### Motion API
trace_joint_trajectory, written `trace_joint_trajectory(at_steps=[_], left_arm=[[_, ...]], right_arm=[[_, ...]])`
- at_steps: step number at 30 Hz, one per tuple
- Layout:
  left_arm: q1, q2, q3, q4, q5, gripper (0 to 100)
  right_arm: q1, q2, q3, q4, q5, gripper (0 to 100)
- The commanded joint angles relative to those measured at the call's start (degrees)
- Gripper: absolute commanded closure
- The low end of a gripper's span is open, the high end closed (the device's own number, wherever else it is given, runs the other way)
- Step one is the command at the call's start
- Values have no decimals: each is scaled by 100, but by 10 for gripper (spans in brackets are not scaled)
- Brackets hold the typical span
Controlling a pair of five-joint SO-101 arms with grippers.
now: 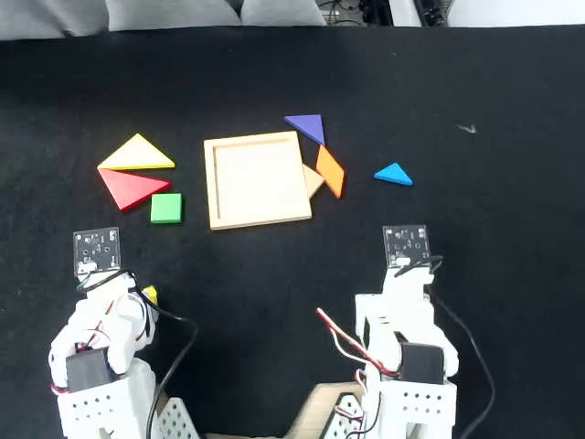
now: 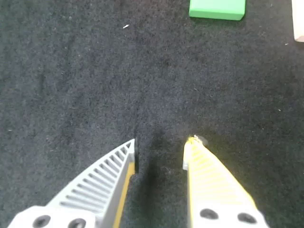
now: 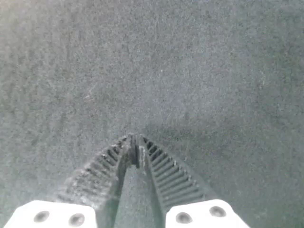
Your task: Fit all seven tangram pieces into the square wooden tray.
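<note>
**Seven pieces outside the tray, both arms held back**

Black cloth (image 1: 292, 82) covers the whole table. At its near edge stand the left arm (image 1: 96, 338) and the right arm (image 1: 407, 329), both well back from the puzzle, with their grippers mostly hidden from above by the wrist hardware.

The square wooden tray (image 1: 210, 183) lies flat near the middle of the cloth, slightly askew. All seven pieces lie on the cloth around it.

To one side, the yellow triangle (image 1: 136, 155) and the red triangle (image 1: 128, 187) lie edge to edge. The green square (image 1: 165, 208) is just beside the red one.

On the other side, the purple triangle (image 1: 307, 126) sits off the tray's far corner. The orange parallelogram (image 1: 330, 170) leans beside the tray. A pale wooden triangle (image 1: 313, 180) is wedged between the two and is hard to tell from the tray's rim. The blue triangle (image 1: 393, 174) lies apart from the rest.

The left gripper (image 2: 161, 141) hangs over bare cloth, its jaws parted by a clear gap and holding nothing. In its wrist view the green square and a corner of the tray are cut off at the picture's edge.

The right gripper (image 3: 135, 140) is closed tip to tip over bare cloth, with nothing between its jaws.
</note>
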Motion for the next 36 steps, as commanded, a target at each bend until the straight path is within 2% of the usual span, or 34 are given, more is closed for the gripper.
trace_joint_trajectory(at_steps=[1, 28, 33, 36], left_arm=[[4, -9, 110, 35, 0, 818], [48, -26, 4, -35, -26, 816], [-13, -26, -215, -448, -53, 816], [57, -26, -268, -510, -905, 815]], right_arm=[[9, -497, -13, 35, -26, 986], [-18, -505, -13, 18, -9, 984], [-387, -505, -13, -659, -44, 983], [-378, -505, -13, -1292, 0, 983]])
